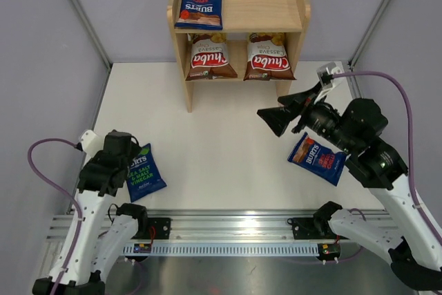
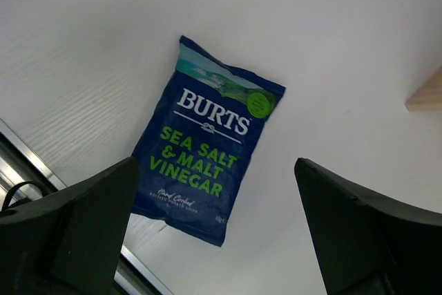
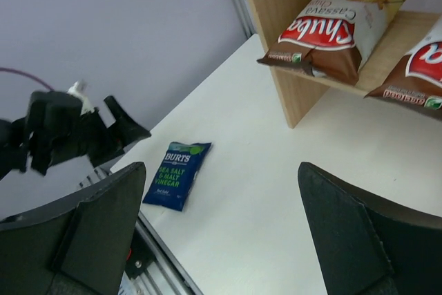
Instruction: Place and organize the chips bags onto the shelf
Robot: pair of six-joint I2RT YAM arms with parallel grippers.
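A white table [image 1: 228,164] stands between plain grey walls [image 1: 124,12]. The shelf [image 1: 266,8] at its far edge carries one Burts bag [image 1: 200,5] on top and the Chuba bags [image 1: 210,58] below. The green-lettered Burts bag [image 1: 143,170] and the red-labelled Burts bag [image 1: 318,159] lie flat on the table. The left gripper [image 2: 215,170] and the right gripper [image 3: 222,170] both have their jaws wide apart and hold nothing.

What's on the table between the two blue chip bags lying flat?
Nothing. In the top view, only bare white table lies between the glossy blue sea-salt Burts bag and the blue-and-red Burts bag.
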